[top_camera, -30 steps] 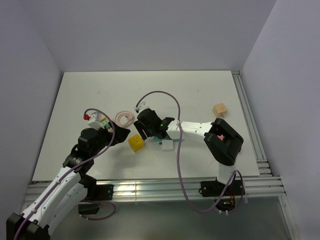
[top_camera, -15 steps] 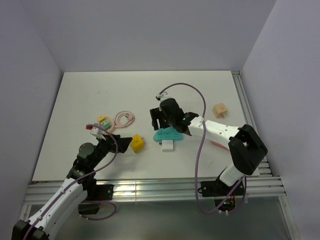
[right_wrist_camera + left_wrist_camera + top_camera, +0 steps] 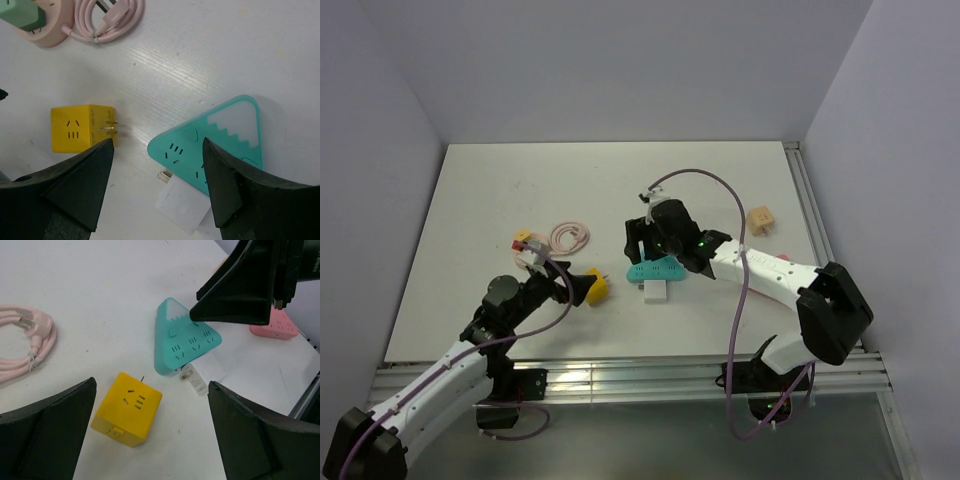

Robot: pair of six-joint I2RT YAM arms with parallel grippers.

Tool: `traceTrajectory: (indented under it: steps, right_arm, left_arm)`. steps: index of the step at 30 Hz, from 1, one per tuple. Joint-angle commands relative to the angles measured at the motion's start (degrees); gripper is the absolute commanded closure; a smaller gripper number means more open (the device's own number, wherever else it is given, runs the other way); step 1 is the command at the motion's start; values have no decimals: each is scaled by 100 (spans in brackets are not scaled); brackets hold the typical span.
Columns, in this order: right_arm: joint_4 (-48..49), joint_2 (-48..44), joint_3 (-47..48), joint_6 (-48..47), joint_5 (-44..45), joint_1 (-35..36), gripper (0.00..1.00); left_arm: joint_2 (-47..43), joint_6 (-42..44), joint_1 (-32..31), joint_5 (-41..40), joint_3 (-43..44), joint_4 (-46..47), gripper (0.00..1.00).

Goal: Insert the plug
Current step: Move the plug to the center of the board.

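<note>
The plug [image 3: 19,13], a small green block, sits on a pink round piece at the top left corner of the right wrist view; in the top view the left wrist hides it. My right gripper [image 3: 157,186] hangs open and empty above the teal triangular power strip [image 3: 216,142] and the white block [image 3: 186,204]. It appears as the right gripper [image 3: 642,243] in the top view. My left gripper [image 3: 150,437] is open well above the table, the yellow cube [image 3: 127,410] lying just ahead between its fingers, untouched. Seen from above, the left gripper [image 3: 582,288] meets the yellow cube [image 3: 599,289].
A coiled pink cable [image 3: 570,237] lies left of centre. A tan cube [image 3: 761,219] stands at the right. A pink socket block [image 3: 274,325] lies beyond the teal strip [image 3: 657,270]. The white block [image 3: 656,292] touches the strip's near edge.
My left gripper has moved forward and right up to the yellow cube. The right gripper has swung right and back, from the cube to above the teal strip. Both stayed open.
</note>
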Motion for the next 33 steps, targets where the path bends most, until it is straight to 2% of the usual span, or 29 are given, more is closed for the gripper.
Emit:
traceTrajectory:
  steps: [1,3,6,10,13,19,21,24,28,33]
  right_arm:
    - [237,-354,-82,61,-107,-44,21]
    - [324,-424,-161,96,-107,-71,21]
    - [456,-495,-266,140,-115,-115,21]
    - [615,-706,-530,219,-2,-194,21]
    - [1010,-899,-828,316,-1,-238,21]
    - [1388,-1189,-1277,466,297,-352,20]
    - [1450,-1294,-1391,527,490,-352,20]
    - [1599,-1505,-1602,580,763,-370,20]
    - [1757,-1752,-1831,633,834,-414,20]
    - [1775,-1779,-1857,668,843,-440,20]
  left_arm:
    - [170,696,-659,-843,630,-312,0]
    - [407,785,-951,-1352,1006,-697,1]
    - [724,847,-1268,-1557,1561,-1128,0]
    - [1023,1040,-1330,-1662,2291,-2321,1]
    - [1190,1111,-1470,-1672,2643,-2693,0]
    - [2331,1558,-1550,-1373,3635,-3994,0]
    - [2762,1664,-1567,-1529,4084,-4651,0]
    - [2896,1823,-1576,-1977,4270,-4988,0]
    - [2501,2270,-1524,-2102,3963,-4813,1]
    - [2877,2797,-1392,-1294,3935,-5023,1]
